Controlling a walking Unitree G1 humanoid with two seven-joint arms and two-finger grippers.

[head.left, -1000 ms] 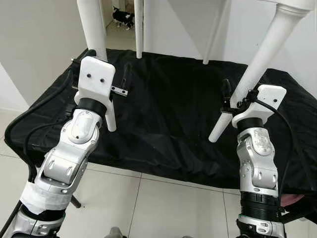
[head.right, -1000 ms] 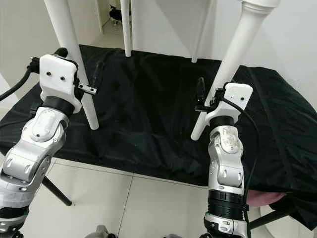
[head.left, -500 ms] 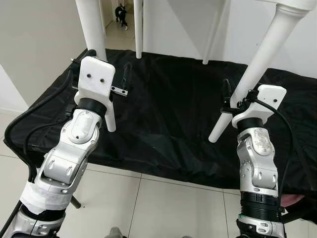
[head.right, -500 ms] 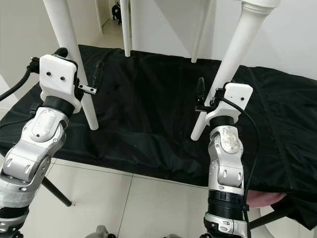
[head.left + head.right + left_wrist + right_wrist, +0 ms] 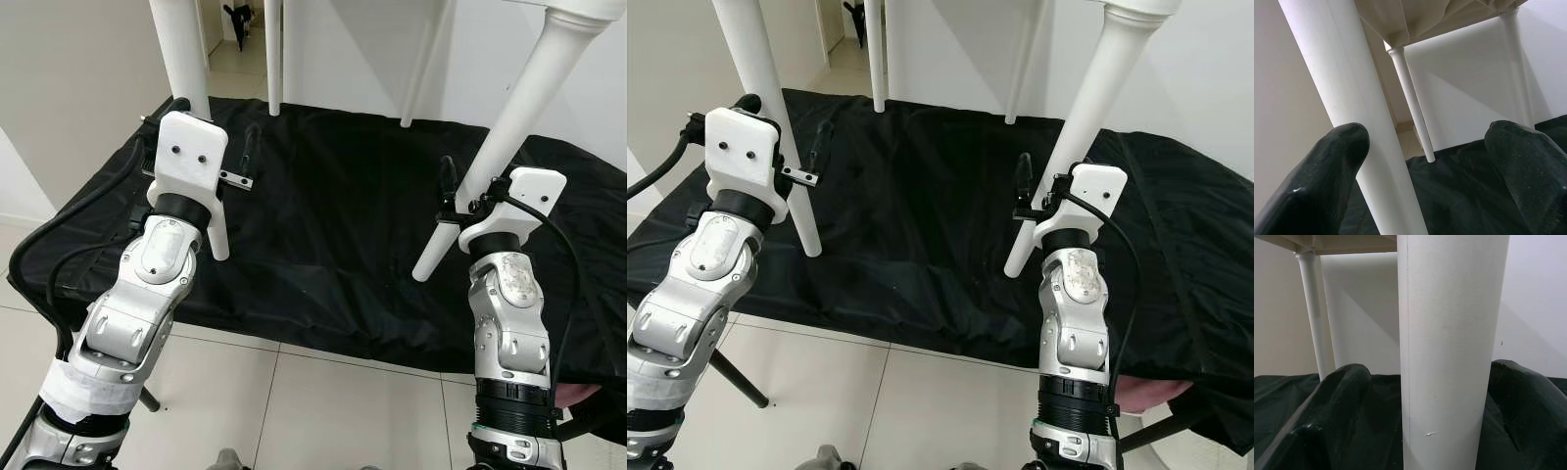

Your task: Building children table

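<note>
Near: both arms raised, one at each front leg of the white table.

Left gripper [image 5: 1425, 161]: fingers [image 5: 1327, 176] apart, front-left leg [image 5: 1352, 122] sits between them against the one finger, gap to the other. Not clamped. In the head view the leg [image 5: 191, 108] runs down past the white wrist housing; its foot is near the front of the black cloth [image 5: 333, 215].

Right gripper [image 5: 1425, 406]: front-right leg [image 5: 1449, 347] centred between the fingers [image 5: 1327, 421], both spread wide with dark gaps either side. Bracketing it, not pinching as far as I can see. That leg [image 5: 509, 127] looks tilted in the head view, foot near the gripper.

Far: two rear legs [image 5: 273, 54] stand on the cloth towards the back edge. Tabletop underside [image 5: 1430, 17] visible overhead from the left wrist, ribbed, with legs seated in it.

Progress, my read: all four legs fitted and table upright, so assembly is mostly done. Left: steadying or squaring it, maybe checking the leg seating. Can't tell if the joints are fully home.

Surface: a low platform draped in wrinkled black cloth. Room: pale tiled floor [image 5: 323, 401], white walls, open doorway at the far left with something small and dark [image 5: 240, 12] beyond it, too small to identify.
</note>
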